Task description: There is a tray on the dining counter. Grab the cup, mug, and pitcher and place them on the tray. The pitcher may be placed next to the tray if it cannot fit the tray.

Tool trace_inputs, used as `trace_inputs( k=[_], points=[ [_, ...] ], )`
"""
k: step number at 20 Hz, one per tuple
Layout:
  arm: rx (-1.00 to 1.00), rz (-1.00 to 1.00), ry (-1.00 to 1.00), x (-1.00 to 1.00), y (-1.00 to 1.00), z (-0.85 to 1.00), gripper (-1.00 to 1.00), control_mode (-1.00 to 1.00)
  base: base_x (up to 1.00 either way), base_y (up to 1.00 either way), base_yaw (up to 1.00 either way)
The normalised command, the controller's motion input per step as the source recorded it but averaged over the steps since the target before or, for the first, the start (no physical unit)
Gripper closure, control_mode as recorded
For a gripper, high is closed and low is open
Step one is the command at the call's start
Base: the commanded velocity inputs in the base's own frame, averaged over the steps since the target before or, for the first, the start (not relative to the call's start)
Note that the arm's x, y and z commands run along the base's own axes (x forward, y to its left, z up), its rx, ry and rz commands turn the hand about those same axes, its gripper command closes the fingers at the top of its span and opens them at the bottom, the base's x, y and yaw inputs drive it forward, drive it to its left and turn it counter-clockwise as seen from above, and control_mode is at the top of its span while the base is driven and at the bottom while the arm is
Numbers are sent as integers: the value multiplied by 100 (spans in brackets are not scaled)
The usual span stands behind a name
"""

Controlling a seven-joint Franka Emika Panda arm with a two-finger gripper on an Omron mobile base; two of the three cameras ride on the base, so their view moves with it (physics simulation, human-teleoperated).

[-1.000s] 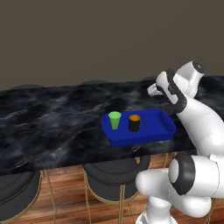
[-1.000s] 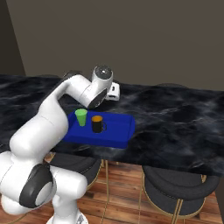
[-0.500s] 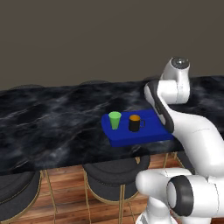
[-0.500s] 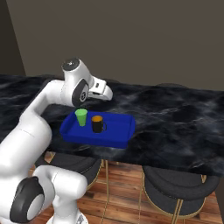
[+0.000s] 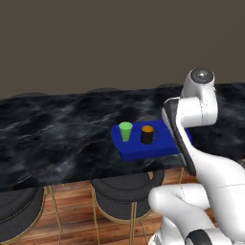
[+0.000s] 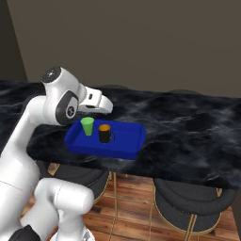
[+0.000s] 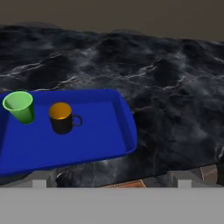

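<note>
- The dining counter [image 5: 57,134] is a long black marble top veined in white; it runs across both base views and takes up most of the hand view [image 7: 175,87].
- The white arm [image 6: 28,141] rises beside the counter's front edge, and its upper links bend over near the tray.
- Round dark bar stools [image 5: 124,198] with thin gold legs stand under the counter's front edge, over a wooden floor [image 6: 132,207].
- The tray [image 5: 143,149] is bright blue and rectangular with raised rounded rims. It lies flat on the counter close to the front edge; about half of its floor [image 7: 96,131] is bare.
- The gripper [image 6: 101,102] hangs high above the front side of the tray, apart from everything on it. Its fingers are released, spread wide, and grasp nothing; in the hand view the two tips [image 7: 41,180] stand far apart at the bottom.
- The mug [image 7: 62,117] is black with an orange inside. It stands upright on the tray, just beside the cup, and in the hand view its handle points toward the bare half of the tray.
- The cup [image 7: 19,106] is a bright green tapered tumbler. It stands upright on the tray near one end [image 6: 87,126], close to the mug but not touching it.
</note>
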Motion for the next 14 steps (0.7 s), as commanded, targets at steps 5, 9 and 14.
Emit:
trace_inputs(
  k=[5,9,14],
  points=[
    [0,9,0,-74,0,8,-100,-100,0,0,0],
    [0,18,-1,-66,0,0,-100,-100,0,0,0],
    [0,9,-1,-37,16,1,-100,-100,0,0,0]
  ],
)
